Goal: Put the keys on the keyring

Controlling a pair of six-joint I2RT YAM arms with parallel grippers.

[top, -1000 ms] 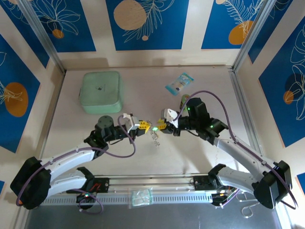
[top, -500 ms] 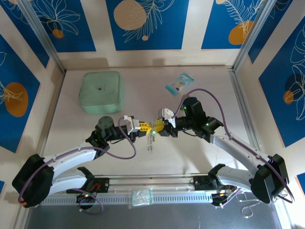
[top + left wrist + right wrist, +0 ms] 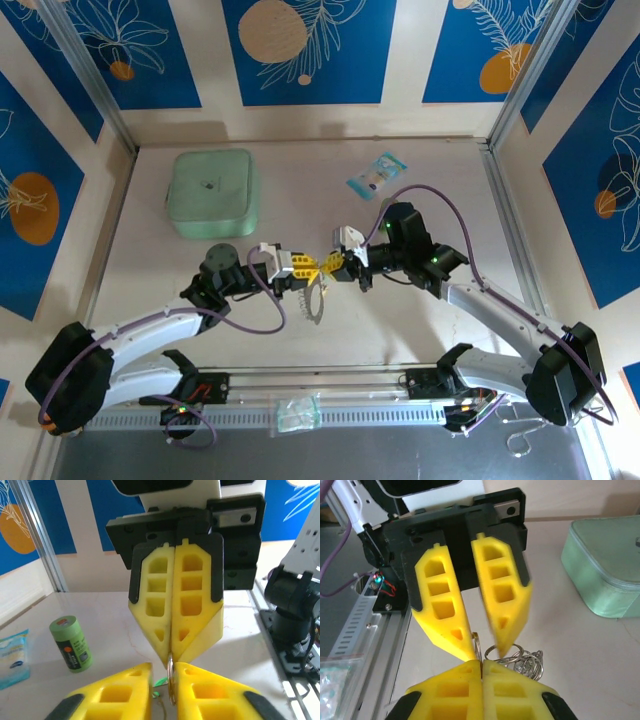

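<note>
The keyring [image 3: 316,300] hangs as a bunch of silvery loops below where both grippers meet over mid-table. My right gripper [image 3: 481,661] is shut on one thin ring [image 3: 476,647] of it, and the other loops [image 3: 522,661] dangle beside its fingers. My left gripper [image 3: 164,666] faces it, open, with that ring [image 3: 171,682] edge-on in the gap between its yellow fingers. A small green bit [image 3: 161,682], perhaps the green key's head, shows just under the ring. The yellow key is hidden. From above, the left gripper [image 3: 305,268] and right gripper [image 3: 338,266] are tip to tip.
A mint-green case [image 3: 212,193] lies at the back left and a blue packet [image 3: 376,176] at the back centre. An upright green cylinder [image 3: 71,644] stands behind the right arm. A clear bag [image 3: 297,413] rests on the front rail.
The two grippers came together from a small gap. The left gripper's fingers have spread apart around the ring. The hanging bunch has swung slightly left and lower.
</note>
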